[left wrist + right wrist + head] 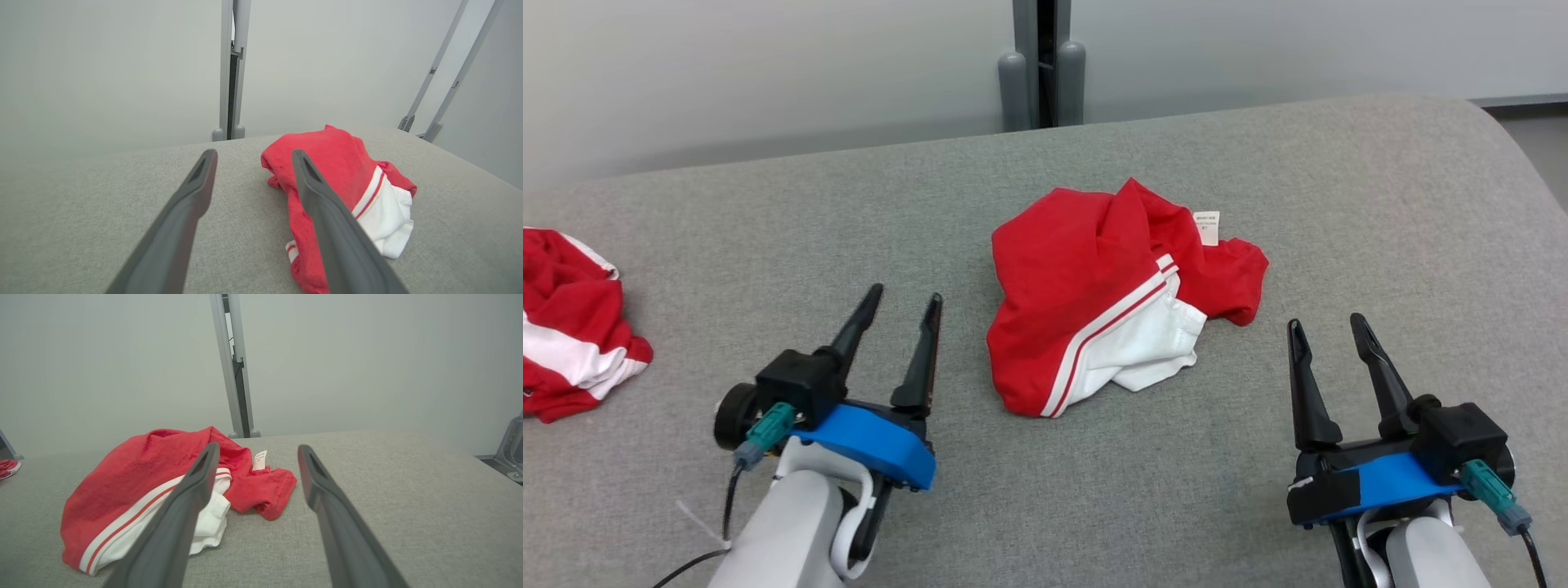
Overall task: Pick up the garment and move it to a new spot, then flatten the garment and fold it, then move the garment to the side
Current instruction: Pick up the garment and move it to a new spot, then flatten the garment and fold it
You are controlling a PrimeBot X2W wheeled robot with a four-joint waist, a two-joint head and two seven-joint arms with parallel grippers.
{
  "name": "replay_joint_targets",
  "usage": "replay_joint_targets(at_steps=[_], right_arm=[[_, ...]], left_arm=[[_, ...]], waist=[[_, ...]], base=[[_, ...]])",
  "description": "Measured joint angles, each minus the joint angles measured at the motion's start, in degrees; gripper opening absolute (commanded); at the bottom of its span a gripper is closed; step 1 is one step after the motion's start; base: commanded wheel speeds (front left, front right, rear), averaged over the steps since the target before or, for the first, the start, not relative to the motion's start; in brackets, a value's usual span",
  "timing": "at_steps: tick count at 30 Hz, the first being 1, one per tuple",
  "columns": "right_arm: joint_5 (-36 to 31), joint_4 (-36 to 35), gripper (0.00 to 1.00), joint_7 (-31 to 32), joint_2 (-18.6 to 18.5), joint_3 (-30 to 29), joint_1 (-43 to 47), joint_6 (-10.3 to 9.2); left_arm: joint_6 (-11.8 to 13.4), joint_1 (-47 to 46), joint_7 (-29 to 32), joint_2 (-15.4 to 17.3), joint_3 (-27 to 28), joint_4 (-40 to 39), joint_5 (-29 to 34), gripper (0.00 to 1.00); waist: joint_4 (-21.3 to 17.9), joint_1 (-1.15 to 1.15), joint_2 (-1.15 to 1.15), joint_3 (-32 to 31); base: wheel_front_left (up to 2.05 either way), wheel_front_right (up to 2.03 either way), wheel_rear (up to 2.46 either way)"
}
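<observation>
Left gripper [905, 294] and right gripper [1325, 321], both spread wide and empty, flank a crumpled red-and-white garment [1078, 278] whose length runs near-left to far-right, label [1206, 227] end farthest.

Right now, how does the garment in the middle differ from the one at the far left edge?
The middle garment lies ahead, between the left tool and right tool; the left garment sits outside the left tool, cut by the picture edge. The middle garment has thin stripes beside a white panel; the left garment has broad white bands. Both are red and white, crumpled, on the grey surface.
</observation>
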Motion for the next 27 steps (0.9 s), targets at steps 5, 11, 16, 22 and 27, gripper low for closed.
replay_joint_targets(at_steps=[5, 11, 16, 22, 27], right_arm=[[-0.6, -0.4, 1.00, 0.0, 0.0, 0.2, 0.6, 0.00], [-1.4, -1.4, 1.00, 0.0, 0.0, 0.1, 1.3, 0.00], [-1.8, -2.1, 1.00, 0.0, 0.0, 0.0, 2.7, 0.00], [-2.5, -2.4, 1.00, 0.0, 0.0, -0.1, 4.7, 0.00], [-2.4, -1.9, 1.00, 0.0, 0.0, 0.0, 5.4, 0.00]], left_arm=[[2.0, 4.0, 0.0, 2.3, 6.3, -6.9, 2.0, 1.00], [2.5, 9.9, 0.0, 3.1, 13.5, -12.8, 5.0, 1.00], [1.9, 14.5, 0.0, 2.4, 17.7, -15.2, 7.5, 1.00], [0.6, 18.3, 0.0, 0.7, 20.9, -15.3, 9.7, 1.00], [-0.6, 19.5, 0.0, -0.4, 22.1, -14.2, 11.3, 1.00]], waist=[[1.7, 0.00, 0.00, -1.8], [2.5, 0.00, 0.00, -3.7], [2.5, 0.00, 0.00, -5.1], [2.4, 0.00, 0.00, -6.0], [2.2, 0.00, 0.00, -6.4]], base=[[0.00, 0.00, 0.00], [0.00, 0.00, 0.00], [0.00, 0.00, 0.00], [0.00, 0.00, 0.00], [0.00, 0.00, 0.00]])
